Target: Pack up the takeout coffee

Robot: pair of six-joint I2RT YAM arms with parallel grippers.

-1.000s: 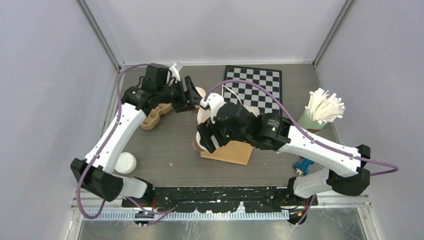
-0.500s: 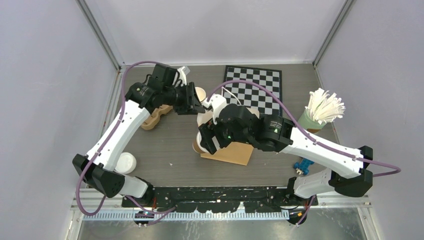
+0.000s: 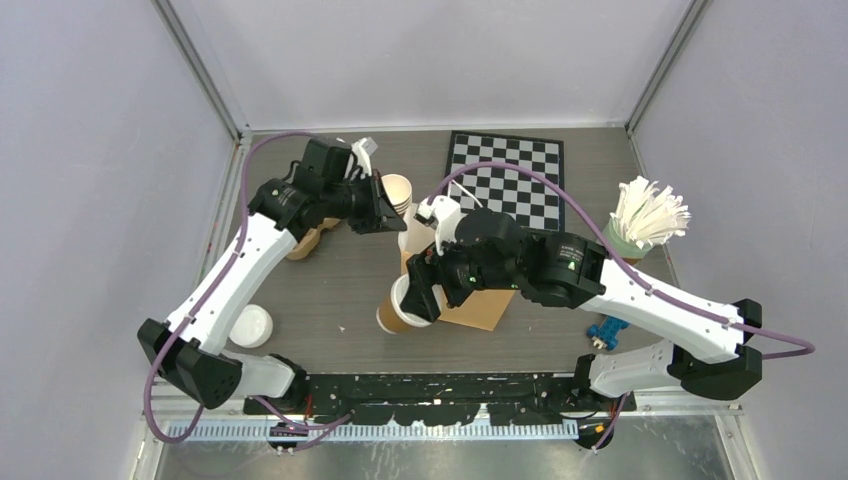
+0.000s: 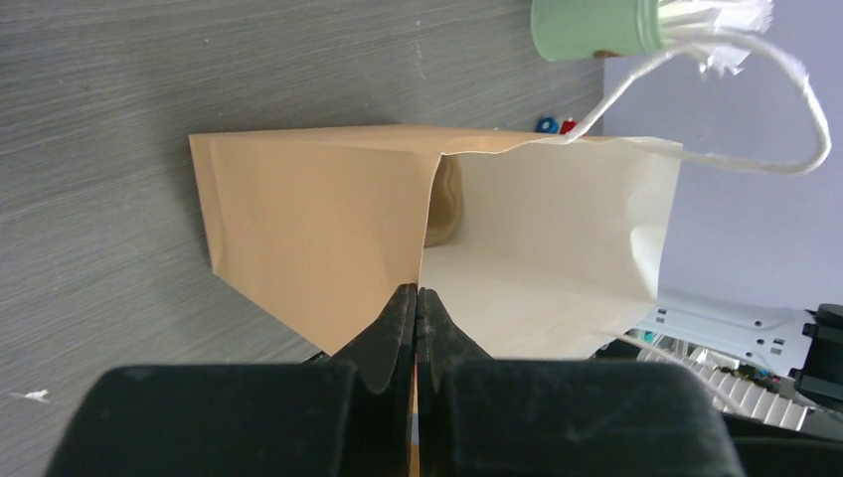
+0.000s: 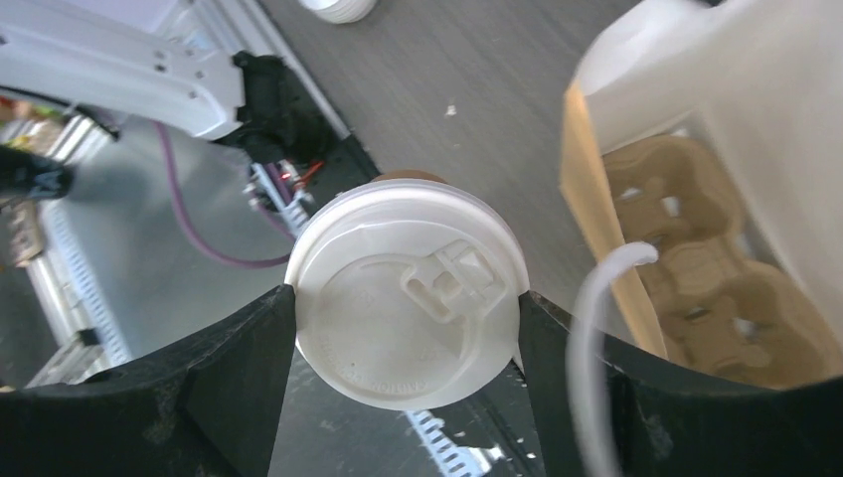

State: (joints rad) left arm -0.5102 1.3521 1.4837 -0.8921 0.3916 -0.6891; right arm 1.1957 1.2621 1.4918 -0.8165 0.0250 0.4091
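The takeout coffee (image 3: pixel 398 312), a tan cup with a white lid (image 5: pixel 408 293), is tilted well above the table. My right gripper (image 3: pixel 420 290) (image 5: pixel 406 298) is shut on it, with one finger on each side of the lid. Right behind it lies the brown paper bag (image 3: pixel 482 306) (image 4: pixel 318 229), its white inside (image 4: pixel 542 248) facing the coffee. My left gripper (image 3: pixel 385 212) (image 4: pixel 418 293) is shut on the bag's rim and holds the mouth open. The bag's rim (image 5: pixel 589 209) is just right of the cup in the right wrist view.
A pulp cup carrier (image 5: pixel 696 268) shows inside the bag's mouth, and another (image 3: pixel 305 240) lies under the left arm. A lidless cup (image 3: pixel 397 188) stands behind the left gripper. Also here are a loose white lid (image 3: pixel 252 325), a checkerboard (image 3: pixel 510 170), a green cup of white sticks (image 3: pixel 640 225) and a blue object (image 3: pixel 605 330).
My left gripper has shut on the bag's rim. The right gripper has carried the coffee a little toward the front, so more of it shows.
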